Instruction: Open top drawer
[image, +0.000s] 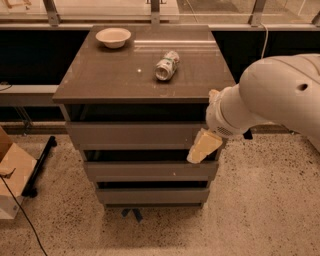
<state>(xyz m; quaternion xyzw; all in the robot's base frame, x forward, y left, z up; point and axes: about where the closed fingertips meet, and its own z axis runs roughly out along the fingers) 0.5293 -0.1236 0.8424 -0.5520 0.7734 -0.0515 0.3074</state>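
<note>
The top drawer (135, 135) is the widest, tallest grey-brown flat front, just under the cabinet's top (100, 80). It looks shut, with a dark gap above it. Two narrower grey fronts, the middle drawer (150, 171) and the bottom drawer (152, 196), sit below it. My gripper (202, 146), cream-coloured on the end of a bulky white arm (270, 95), is at the right end of the top drawer's front, over its lower edge and the gap beneath. Whether it touches the front is unclear.
A white bowl (113, 37) stands at the back left of the cabinet top, and a crushed can (166, 65) lies on its side near the middle. A cardboard box (12, 172) and a black stand leg (40, 160) are on the floor at left. A window rail runs behind.
</note>
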